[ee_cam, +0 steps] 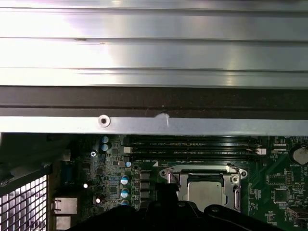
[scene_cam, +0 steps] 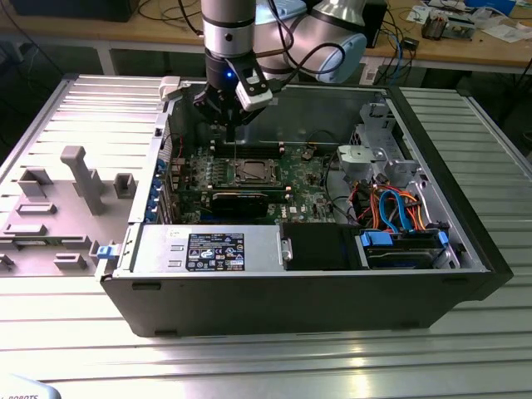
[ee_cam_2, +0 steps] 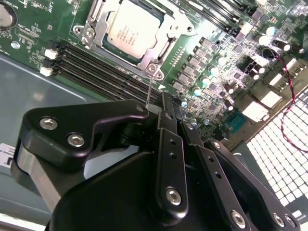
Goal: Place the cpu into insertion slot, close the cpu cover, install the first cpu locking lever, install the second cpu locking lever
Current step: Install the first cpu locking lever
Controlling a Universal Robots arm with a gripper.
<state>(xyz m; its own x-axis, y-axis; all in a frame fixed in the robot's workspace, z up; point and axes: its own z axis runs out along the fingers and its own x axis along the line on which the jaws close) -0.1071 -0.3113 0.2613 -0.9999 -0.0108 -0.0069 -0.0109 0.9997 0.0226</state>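
Observation:
The cpu [ee_cam_2: 131,26] lies flat in the insertion slot [scene_cam: 252,172] on the green board inside the open computer case. The silvery cpu cover [ee_cam_2: 166,44] lies down around the chip, framing it. From a corner of the socket a thin wire locking lever [ee_cam_2: 149,89] stands up to my gripper [ee_cam_2: 166,98]. The black fingers are together and appear shut on the lever's upper end. In the exterior view the gripper [scene_cam: 231,123] hangs just behind the socket, with the lever [scene_cam: 237,145] running down from it. The first wrist view has the cpu [ee_cam: 204,190] beside the memory slots.
Narrow memory slots [ee_cam_2: 96,65] run beside the socket. A long black card [scene_cam: 239,199] lies in front of it, then the power supply [scene_cam: 208,249]. A drive cage with blue and orange cables [scene_cam: 399,212] fills the exterior view's right. The case wall [ee_cam: 154,125] stands close behind.

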